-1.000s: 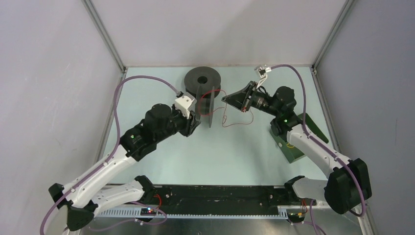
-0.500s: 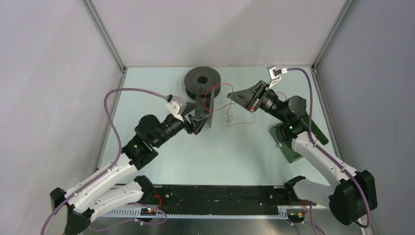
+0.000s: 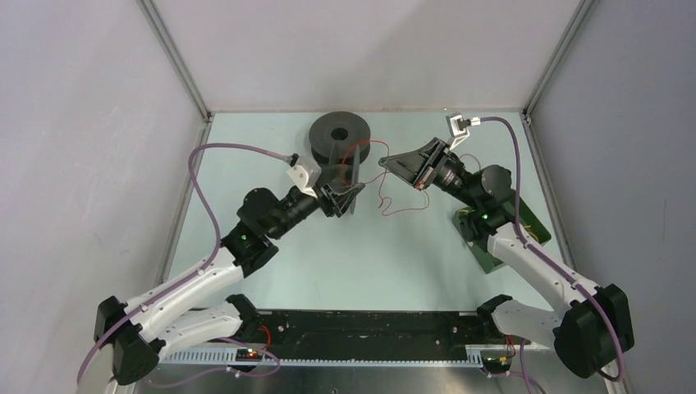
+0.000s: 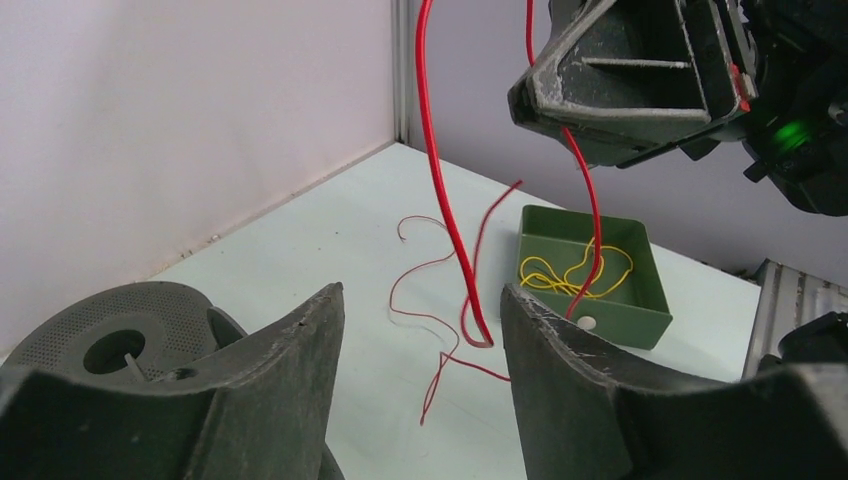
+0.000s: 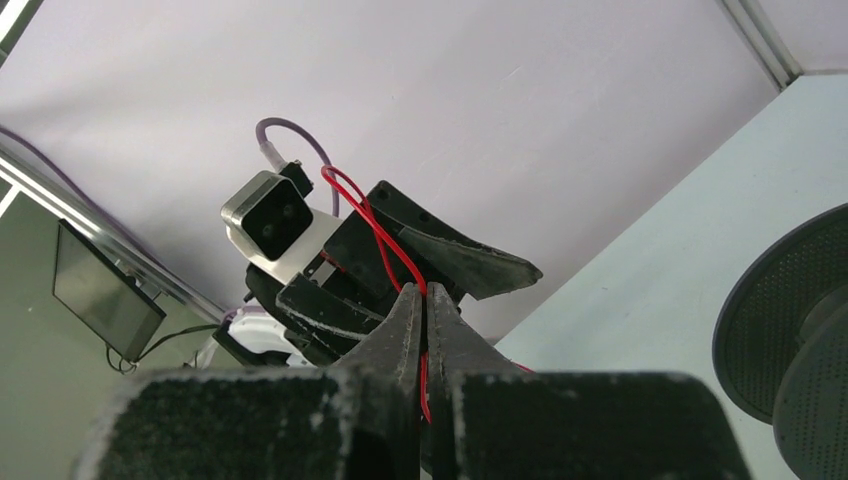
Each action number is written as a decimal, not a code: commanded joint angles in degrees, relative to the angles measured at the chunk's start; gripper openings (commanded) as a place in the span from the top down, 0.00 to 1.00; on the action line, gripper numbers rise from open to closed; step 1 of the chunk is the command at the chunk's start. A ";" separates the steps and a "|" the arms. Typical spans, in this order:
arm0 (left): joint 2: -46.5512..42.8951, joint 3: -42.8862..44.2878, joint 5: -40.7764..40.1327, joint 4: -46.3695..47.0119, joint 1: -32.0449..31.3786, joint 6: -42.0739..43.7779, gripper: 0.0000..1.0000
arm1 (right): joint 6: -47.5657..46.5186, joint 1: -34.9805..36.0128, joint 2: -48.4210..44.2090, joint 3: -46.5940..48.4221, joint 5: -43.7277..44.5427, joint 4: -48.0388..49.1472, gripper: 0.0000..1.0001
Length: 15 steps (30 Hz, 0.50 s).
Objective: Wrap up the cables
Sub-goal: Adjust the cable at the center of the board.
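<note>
The red cable [image 4: 441,200] is being pinched in the closed right gripper [image 5: 425,300] over the far middle of the table. Its slack is trailing down to the right of the spool [image 3: 338,131]. The yellow cable [image 4: 575,272] is lying in the green box [image 4: 620,325]. The left gripper [image 4: 422,292] is being held open around the hanging strand. It is probably best closed low on it, with tension kept. Compared with a second ago, the left fingers are spread wider and carried slightly right.
</note>
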 commanded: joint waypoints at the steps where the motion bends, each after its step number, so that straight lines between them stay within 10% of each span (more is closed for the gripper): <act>1: 0.40 -0.45 -2.25 5.09 0.06 0.30 0.41 | 0.86 0.18 -1.36 -0.51 1.20 2.80 1.00; 7: -1.64 -1.57 -5.50 4.38 0.17 1.36 0.98 | 0.15 -1.53 -1.44 -0.79 -0.17 1.88 1.00; 15: -3.86 13.46 -6.76 -36.64 0.55 5.18 1.00 | -30.97 -5.57 -6.57 -1.31 -5.99 -24.79 1.00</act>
